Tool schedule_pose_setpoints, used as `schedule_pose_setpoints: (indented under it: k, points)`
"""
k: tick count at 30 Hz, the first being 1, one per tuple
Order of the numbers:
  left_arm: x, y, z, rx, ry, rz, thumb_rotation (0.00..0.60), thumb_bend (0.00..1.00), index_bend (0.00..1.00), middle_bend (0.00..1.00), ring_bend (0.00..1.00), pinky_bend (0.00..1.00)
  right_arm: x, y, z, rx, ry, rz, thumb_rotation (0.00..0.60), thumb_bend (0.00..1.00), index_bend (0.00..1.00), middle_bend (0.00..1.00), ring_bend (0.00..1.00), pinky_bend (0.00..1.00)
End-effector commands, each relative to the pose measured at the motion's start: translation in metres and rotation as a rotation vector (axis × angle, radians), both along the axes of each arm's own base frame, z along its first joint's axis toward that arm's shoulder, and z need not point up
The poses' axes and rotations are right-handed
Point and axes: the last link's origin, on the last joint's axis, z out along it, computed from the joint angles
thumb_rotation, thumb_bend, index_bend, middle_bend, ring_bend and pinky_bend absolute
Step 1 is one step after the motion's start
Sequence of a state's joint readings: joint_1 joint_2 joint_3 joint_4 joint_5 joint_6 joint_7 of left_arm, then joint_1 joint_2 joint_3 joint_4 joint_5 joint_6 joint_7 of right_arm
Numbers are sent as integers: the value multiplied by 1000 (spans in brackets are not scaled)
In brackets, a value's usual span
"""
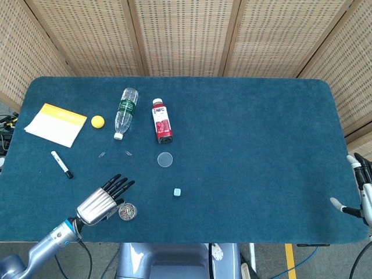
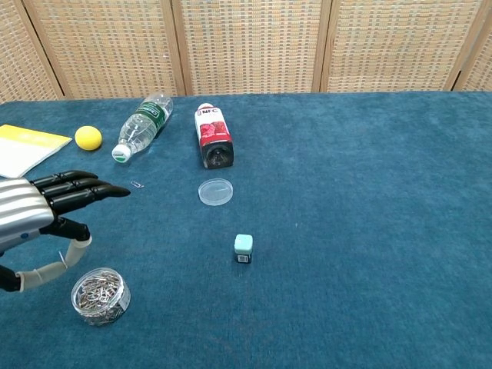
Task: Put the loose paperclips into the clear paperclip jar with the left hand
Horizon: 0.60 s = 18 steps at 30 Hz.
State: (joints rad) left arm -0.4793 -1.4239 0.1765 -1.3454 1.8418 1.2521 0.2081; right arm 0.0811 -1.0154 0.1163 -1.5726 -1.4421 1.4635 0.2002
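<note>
The clear paperclip jar [image 1: 127,211] [image 2: 100,295] stands open near the table's front edge, holding several clips. Its round lid [image 1: 165,160] [image 2: 215,191] lies flat further back. Two loose paperclips [image 1: 102,154] [image 1: 128,153] lie on the cloth behind the jar; the chest view shows only one of them. My left hand [image 1: 104,197] [image 2: 46,207] hovers just left of the jar, fingers stretched out and pointing toward the clips, with a paperclip caught at the thumb. My right hand [image 1: 360,186] hangs at the table's right edge, fingers apart and empty.
A water bottle [image 1: 125,112] and a red NFC bottle [image 1: 161,121] lie at the back left, beside a yellow ball [image 1: 97,121] and a notepad [image 1: 55,124]. A marker [image 1: 61,164] lies on the left. A small pale-green cube [image 1: 177,192] sits right of the jar.
</note>
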Motion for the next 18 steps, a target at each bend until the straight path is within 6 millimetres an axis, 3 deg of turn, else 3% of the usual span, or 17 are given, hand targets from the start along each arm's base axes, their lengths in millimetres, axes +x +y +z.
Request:
schedule_pose_setpoints:
  k: [1, 13, 18]
  points:
    - [1, -2, -3, -10, 8, -3, 600, 503, 678, 0, 0, 0, 0, 0, 0, -1, 0, 1, 600, 0, 14, 0, 0, 0]
    - [7, -5, -18, -29, -16, -6, 600, 503, 671, 0, 0, 0, 0, 0, 0, 0, 3, 0, 600, 0, 14, 0, 0, 0]
    - [10, -4, -24, -32, -37, 4, 600, 503, 598, 0, 0, 0, 0, 0, 0, -2, 2, 0, 600, 0, 14, 0, 0, 0]
